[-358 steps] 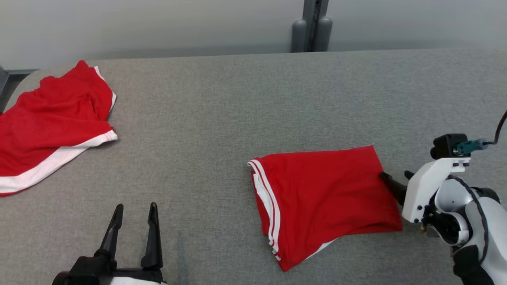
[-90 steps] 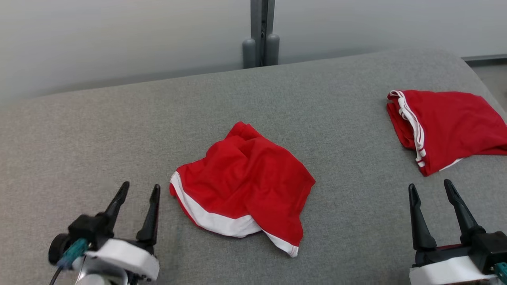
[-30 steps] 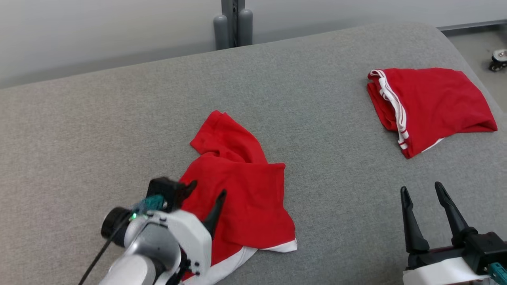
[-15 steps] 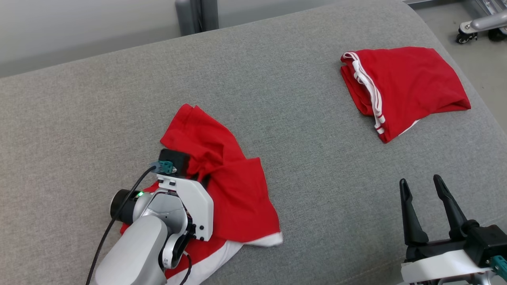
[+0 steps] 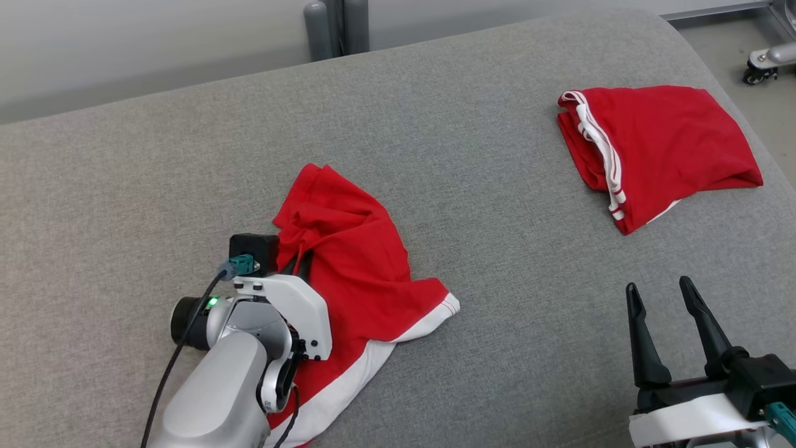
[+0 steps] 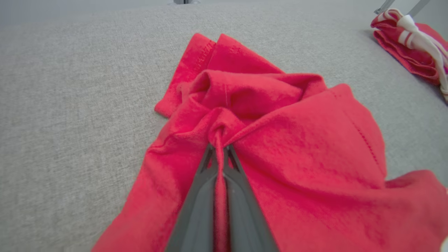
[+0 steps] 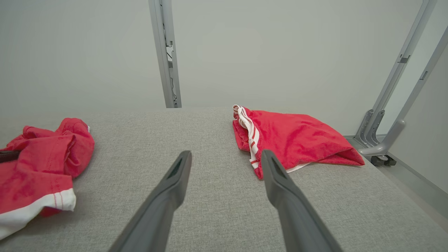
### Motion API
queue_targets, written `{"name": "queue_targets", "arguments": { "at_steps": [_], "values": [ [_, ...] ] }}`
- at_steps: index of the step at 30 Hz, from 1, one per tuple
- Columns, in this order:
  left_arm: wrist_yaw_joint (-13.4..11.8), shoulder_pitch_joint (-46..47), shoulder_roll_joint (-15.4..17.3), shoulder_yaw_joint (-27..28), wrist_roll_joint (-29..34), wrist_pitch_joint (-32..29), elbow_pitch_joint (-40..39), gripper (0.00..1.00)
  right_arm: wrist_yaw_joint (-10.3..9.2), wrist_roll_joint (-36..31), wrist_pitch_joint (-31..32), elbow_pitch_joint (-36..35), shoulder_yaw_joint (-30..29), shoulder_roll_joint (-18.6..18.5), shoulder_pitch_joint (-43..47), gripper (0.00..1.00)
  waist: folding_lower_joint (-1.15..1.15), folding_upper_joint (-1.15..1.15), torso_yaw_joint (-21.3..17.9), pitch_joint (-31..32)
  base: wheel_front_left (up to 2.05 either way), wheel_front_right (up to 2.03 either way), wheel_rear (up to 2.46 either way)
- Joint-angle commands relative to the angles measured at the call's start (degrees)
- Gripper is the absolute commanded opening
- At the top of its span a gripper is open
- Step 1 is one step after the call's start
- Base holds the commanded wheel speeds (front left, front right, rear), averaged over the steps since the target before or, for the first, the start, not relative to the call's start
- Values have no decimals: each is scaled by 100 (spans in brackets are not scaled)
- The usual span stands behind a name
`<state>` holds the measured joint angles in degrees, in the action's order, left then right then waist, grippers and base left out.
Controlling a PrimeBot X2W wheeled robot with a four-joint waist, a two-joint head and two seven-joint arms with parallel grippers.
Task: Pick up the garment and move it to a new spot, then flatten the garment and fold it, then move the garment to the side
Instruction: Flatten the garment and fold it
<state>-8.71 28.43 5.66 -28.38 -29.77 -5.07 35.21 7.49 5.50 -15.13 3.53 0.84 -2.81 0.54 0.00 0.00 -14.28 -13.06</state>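
A crumpled red garment (image 5: 357,280) with a white hem lies on the grey table, left of centre. My left gripper (image 5: 300,261) is shut on a pinched fold near its middle; in the left wrist view the two fingers meet with red cloth (image 6: 245,115) bunched between their tips (image 6: 218,152). The same garment (image 7: 38,161) shows at the left edge of the right wrist view. My right gripper (image 5: 660,295) hovers open over bare table at the lower right, holding nothing, its fingers (image 7: 182,168) spread apart.
A second red garment (image 5: 653,152) with white stripes lies folded at the table's far right, also seen in the right wrist view (image 7: 294,140). The grey table (image 5: 485,186) ends just beyond it. A metal frame on castors (image 5: 762,62) stands on the floor there.
My left gripper went from open above the crumpled garment to shut on a fold of it. The cloth has bunched and shifted slightly. The head camera has moved. The right gripper stays open.
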Motion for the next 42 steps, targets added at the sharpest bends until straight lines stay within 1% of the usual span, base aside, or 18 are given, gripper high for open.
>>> {"name": "queue_targets", "arguments": {
  "at_steps": [1, 2, 4, 7, 11, 15, 16, 17, 19, 20, 21, 23, 26, 32, 33, 35, 36, 42],
  "values": [
    [63, 99, -4, -20, 2, 102, 23, 69, 1, -45, -1, 13, -4, -19, -22, 100, 0, 0, 20, 23, 0, 0, 0],
    [101, 94, -20, -28, -11, 213, 28, 100, 1, -50, -1, 16, -5, -20, 3, 100, 0, 0, 31, 44, 0, 0, 0],
    [137, 40, -16, -43, 72, 566, -58, 100, 1, -65, -1, 24, -8, -20, 65, 100, 0, 0, 47, 105, 0, 0, 0],
    [99, -275, 43, 48, 83, 1135, -338, 100, 1, -90, 0, -26, -85, -22, 131, 100, 0, 0, 74, 252, 0, 0, 0],
    [-92, -825, 255, 192, 141, 1705, -1024, 100, 1, -172, 0, -203, -288, -19, 254, 100, 0, 0, 195, 482, 0, 0, 0],
    [-323, -1656, 607, 404, 205, 1919, -1768, 100, 1, -242, 0, -432, -471, -36, 338, 100, 0, 0, 395, 713, 0, 0, 0],
    [-323, -1656, 607, 404, 205, 1919, -1768, 100, 1, -242, 0, -432, -471, -36, 338, 100, 0, 0, 395, 713, 0, 0, 0],
    [-353, -1858, 698, 450, 250, 1951, -1932, 100, 0, -250, 0, -477, -516, -65, 355, 100, 0, 0, 457, 772, 0, 0, 0],
    [-476, -2278, 820, 652, 252, 1994, -2198, 100, 1, -263, 0, -561, -587, -95, 392, 100, 0, 0, 582, 902, 0, 0, 0],
    [-490, -2490, 862, 722, 265, 2016, -2318, 100, 1, -270, 0, -576, -644, -114, 424, 100, 0, 0, 658, 982, 0, 0, 0],
    [-512, -2722, 806, 901, 116, 2024, -2441, 100, 1, -280, 0, -579, -658, -142, 460, 100, 0, 0, 720, 1050, 0, 0, 0],
    [-491, -3091, 871, 1156, 216, 2031, -2693, 100, 1, -291, 0, -568, -736, -166, 525, 100, 0, 0, 867, 1196, 0, 0, 0],
    [-371, -3656, 770, 1594, 361, 2026, -3004, 100, 1, -306, 0, -547, -758, -180, 582, 100, 0, 0, 1052, 1321, 0, 0, 0],
    [63, -4309, 514, 2279, 828, 2029, -3091, 100, 1, -331, 0, -339, -656, -151, 740, 100, 0, 0, 1300, 1495, 0, 0, 0],
    [144, -4384, 495, 2365, 919, 2029, -3060, 100, 1, -338, 0, -297, -631, -146, 761, 100, 0, 0, 1323, 1517, 0, 0, 0],
    [297, -4463, 329, 2556, 1032, 2030, -3075, 100, 1, -337, 0, -193, -577, -128, 813, 100, 0, 0, 1354, 1545, 0, 0, 0],
    [440, -4525, 237, 2714, 1179, 2030, -3077, 100, 1, -345, 0, -138, -520, -106, 845, 100, 0, 0, 1366, 1559, 0, 0, 0],
    [763, -4534, -14, 3035, 1475, 2030, -3087, 100, 1, -343, 0, -56, -408, -70, 850, 100, 0, 0, 1330, 1545, 0, 0, 0]
  ]
}}
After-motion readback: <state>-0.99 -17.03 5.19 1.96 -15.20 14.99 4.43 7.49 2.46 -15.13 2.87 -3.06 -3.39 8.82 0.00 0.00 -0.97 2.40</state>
